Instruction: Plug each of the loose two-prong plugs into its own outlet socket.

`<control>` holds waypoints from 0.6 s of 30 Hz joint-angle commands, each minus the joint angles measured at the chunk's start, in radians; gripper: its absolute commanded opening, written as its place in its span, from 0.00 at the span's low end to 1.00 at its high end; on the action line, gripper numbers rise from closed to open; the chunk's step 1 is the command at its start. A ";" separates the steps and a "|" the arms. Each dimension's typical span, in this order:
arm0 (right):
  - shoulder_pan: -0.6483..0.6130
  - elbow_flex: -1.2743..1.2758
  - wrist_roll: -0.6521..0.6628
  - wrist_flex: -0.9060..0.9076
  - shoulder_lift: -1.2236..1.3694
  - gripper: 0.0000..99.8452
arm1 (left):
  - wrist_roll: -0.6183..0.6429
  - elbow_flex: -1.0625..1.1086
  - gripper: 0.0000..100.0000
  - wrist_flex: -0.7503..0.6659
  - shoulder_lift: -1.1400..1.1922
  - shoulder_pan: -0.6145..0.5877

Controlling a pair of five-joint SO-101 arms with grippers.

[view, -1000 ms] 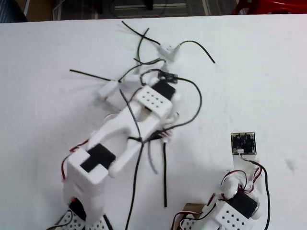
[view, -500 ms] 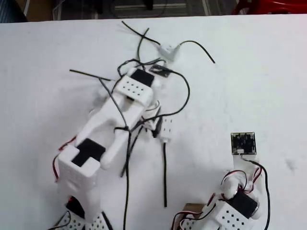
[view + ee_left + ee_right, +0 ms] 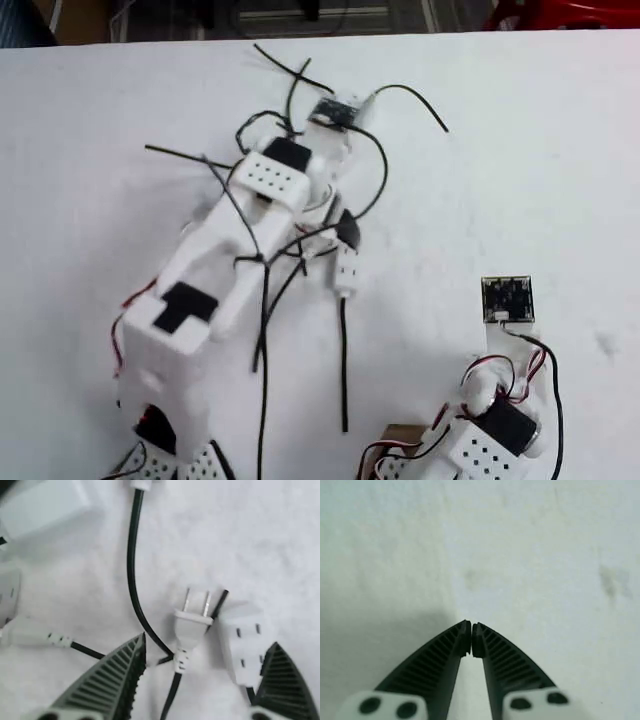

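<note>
Plug (image 3: 191, 625), white, two-prong, lying flat just beside socket (image 3: 239, 642) near worktop's (image 3: 260, 540) middle, probably light and rigid with bendable prongs and a springy cord (image 3: 169, 695); my left pincer (image 3: 207, 642) gapes wide above it, best hold being across the body behind the prongs.

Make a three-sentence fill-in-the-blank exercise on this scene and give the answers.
1. The left gripper is ___.
2. The white plug lying beside the socket has ___ prongs.
3. The right gripper is ___ above the table.
Missing words: open; two; shut.
</note>
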 commanded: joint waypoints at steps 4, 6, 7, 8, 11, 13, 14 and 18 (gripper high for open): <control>-0.008 -0.008 0.002 -0.004 -0.007 0.02 | -0.091 -0.368 0.30 0.190 0.232 -0.019; -0.008 -0.008 0.002 -0.004 -0.007 0.02 | -0.095 -0.482 0.30 0.255 0.311 -0.016; -0.008 -0.008 0.002 -0.004 -0.007 0.02 | -0.110 -0.537 0.30 0.279 0.349 -0.018; -0.008 -0.008 0.002 -0.004 -0.007 0.02 | -0.140 -0.591 0.30 0.304 0.387 -0.019; -0.008 -0.008 0.002 -0.004 -0.007 0.02 | -0.203 -0.743 0.29 0.396 0.487 -0.021; -0.008 -0.008 0.002 -0.004 -0.007 0.02 | -0.215 -0.829 0.29 0.450 0.536 -0.021; -0.008 -0.008 0.002 -0.004 -0.007 0.02 | -0.216 -0.850 0.29 0.453 0.550 -0.025; -0.008 -0.008 0.002 -0.004 -0.007 0.02 | -0.253 -0.832 0.29 0.453 0.542 -0.053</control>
